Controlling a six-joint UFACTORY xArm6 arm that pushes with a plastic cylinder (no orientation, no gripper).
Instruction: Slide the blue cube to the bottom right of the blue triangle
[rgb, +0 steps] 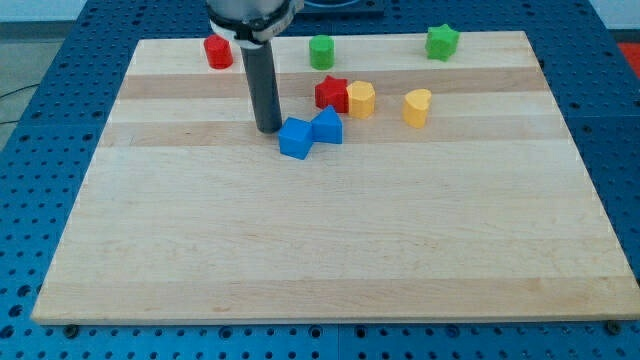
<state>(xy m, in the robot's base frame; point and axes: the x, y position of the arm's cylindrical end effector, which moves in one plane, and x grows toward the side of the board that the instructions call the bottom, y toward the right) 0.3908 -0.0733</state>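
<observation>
Pale wooden planks make up the bench (330, 250), on which the small plastic blocks are gathered toward the view's top. The blue plastic cube (295, 138) is seen lying at about eight o'clock of the blue plastic triangle (327, 125), the two touching or very nearly so. My tip (268, 129), the lower end of the straight dark rod, is placed just beside the blue cube, at roughly ten o'clock of it; contact cannot be made out for certain. No gripper is carried by this arm, so nothing can be said to be apart, together or clamped.

The task is judged to be only partly done: the cube has been brought up against the triangle, but it sits on the lower left, not at the wanted four or five o'clock. What is left, it is judged, is for the cube to be carried round beneath the triangle toward the view's right without the triangle being dragged along.

At twelve to one o'clock of the triangle, a red star-shaped block (331, 93) and a yellow block (360, 99) are found close by, with a yellow heart-shaped block (417, 106) farther toward three o'clock. The bench at five o'clock of the triangle is seen to be bare
</observation>
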